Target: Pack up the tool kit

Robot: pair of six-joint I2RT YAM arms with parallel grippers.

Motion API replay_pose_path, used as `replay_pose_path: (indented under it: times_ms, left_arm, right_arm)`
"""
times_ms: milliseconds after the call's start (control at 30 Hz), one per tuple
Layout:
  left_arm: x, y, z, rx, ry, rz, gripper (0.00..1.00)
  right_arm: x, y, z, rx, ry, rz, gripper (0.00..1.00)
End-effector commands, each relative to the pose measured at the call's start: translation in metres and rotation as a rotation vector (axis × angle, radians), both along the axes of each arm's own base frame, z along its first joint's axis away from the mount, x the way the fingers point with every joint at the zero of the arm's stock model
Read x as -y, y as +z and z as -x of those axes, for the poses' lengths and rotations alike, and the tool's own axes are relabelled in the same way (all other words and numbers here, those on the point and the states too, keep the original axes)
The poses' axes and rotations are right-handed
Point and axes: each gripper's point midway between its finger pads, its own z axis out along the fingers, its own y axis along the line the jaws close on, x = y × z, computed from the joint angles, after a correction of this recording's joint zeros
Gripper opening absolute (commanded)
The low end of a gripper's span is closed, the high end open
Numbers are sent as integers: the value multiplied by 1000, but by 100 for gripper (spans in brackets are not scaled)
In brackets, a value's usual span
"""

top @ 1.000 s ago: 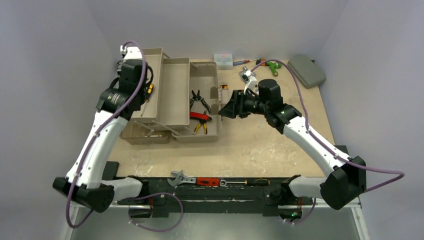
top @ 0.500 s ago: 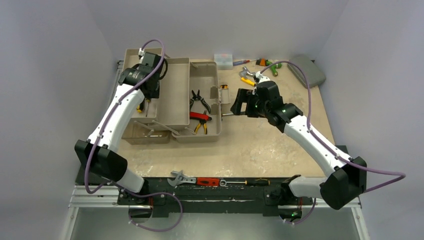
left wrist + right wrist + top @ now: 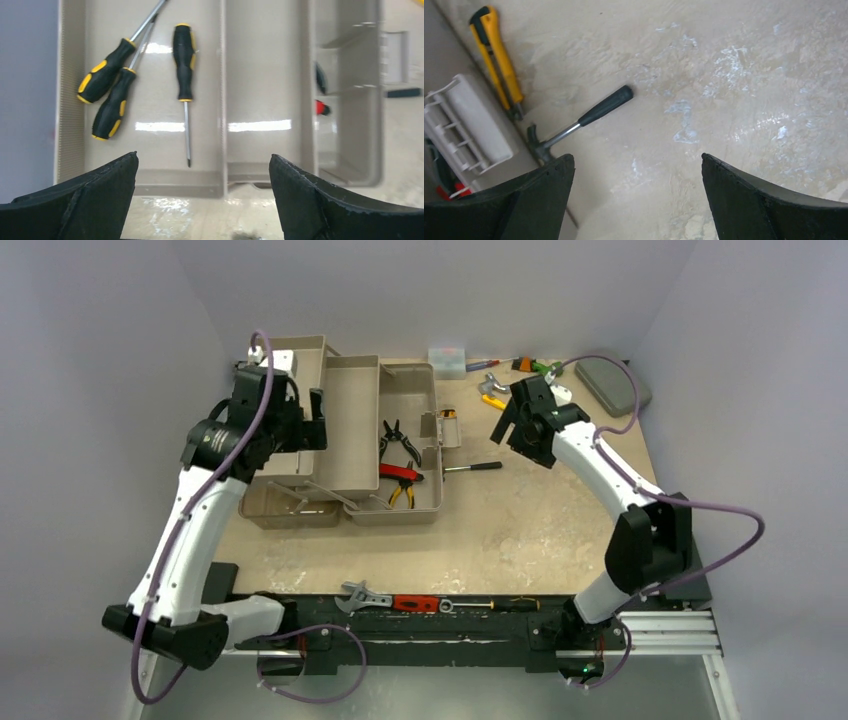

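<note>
Both jaws stand wide open and hold nothing. Under the jaws of your left arm three screwdrivers lie in the outer tray of the toolbox, which stands open at the far left of the desk. Three pliers lie in its main compartment. Below your right arm a hammer lies on the desk, its head just beside the box. I judge a tool at the back of the desk comes next: turn the jaws across its handle, then go down.
</note>
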Motion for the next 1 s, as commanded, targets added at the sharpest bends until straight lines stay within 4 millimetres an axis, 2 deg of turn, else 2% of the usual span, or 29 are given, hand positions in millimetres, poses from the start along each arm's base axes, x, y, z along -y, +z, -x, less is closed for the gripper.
replay_pose_path:
  times_ms: [0,100,233,333,433,500,533,600,700,800,867,933,967]
  left_arm:
    - [40,27,17,90,-219,171,100]
    - [46,29,33,91,-310,172,100]
    - [39,27,46,154,-362,123,100]
    - [45,30,59,241,-418,160,100]
    - [52,23,63,319,-456,191,100]
    - [55,15,63,351,-473,203,100]
    - [56,12,64,357,-486,207,100]
    - [59,5,64,354,-504,209,100]
    - [64,1,67,337,-532,228,99]
    - [65,-1,69,336,-536,232,99]
    - [66,0,70,348,-534,242,99]
    - [67,2,71,355,-539,254,99]
    - [69,3,71,356,-543,261,99]
  right_arm:
    - [23,4,-7,-53,-98,88,94]
    - [34,3,-20,-67,-147,114,93]
    - [41,5,-43,-58,-123,159,90]
    - [26,10,-70,35,105,199,93]
    - [11,11,-89,144,315,237,96]
    - [8,7,-98,141,386,277,96]
    - [5,13,-108,149,411,292,95]
    - [0,12,-123,142,469,317,91]
    - [-14,11,-149,178,562,331,86]
    - [-25,10,-172,207,656,351,86]
    - [-30,5,-187,202,712,352,84]
    - [-29,-13,-200,157,753,367,83]
    - [-28,-15,-207,147,767,373,82]
